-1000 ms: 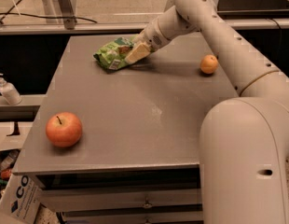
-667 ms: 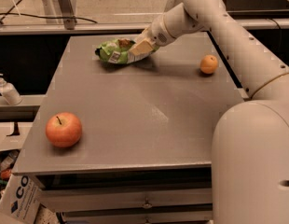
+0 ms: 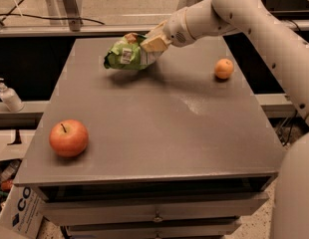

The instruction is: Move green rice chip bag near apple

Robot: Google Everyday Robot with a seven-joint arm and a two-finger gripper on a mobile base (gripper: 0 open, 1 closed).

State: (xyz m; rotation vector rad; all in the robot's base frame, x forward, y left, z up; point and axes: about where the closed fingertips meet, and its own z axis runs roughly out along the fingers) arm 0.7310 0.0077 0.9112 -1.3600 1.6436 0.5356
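Note:
The green rice chip bag [image 3: 125,55] is crinkled, with a white barcode patch showing, and hangs above the far part of the grey table [image 3: 159,128], its shadow below it. My gripper [image 3: 150,45] is shut on the bag's right end and holds it up. The red-orange apple [image 3: 69,138] with a dark stem sits on the table near the front left corner, far from the bag.
A small orange fruit [image 3: 224,68] sits at the table's right side. A white pump bottle [image 3: 8,96] stands on a lower ledge to the left. Drawers [image 3: 154,213] are under the table front. A cardboard box [image 3: 20,215] is at the lower left.
The bag was resting on the far table surface; my gripper has now lifted it off the table. The apple and orange have not moved.

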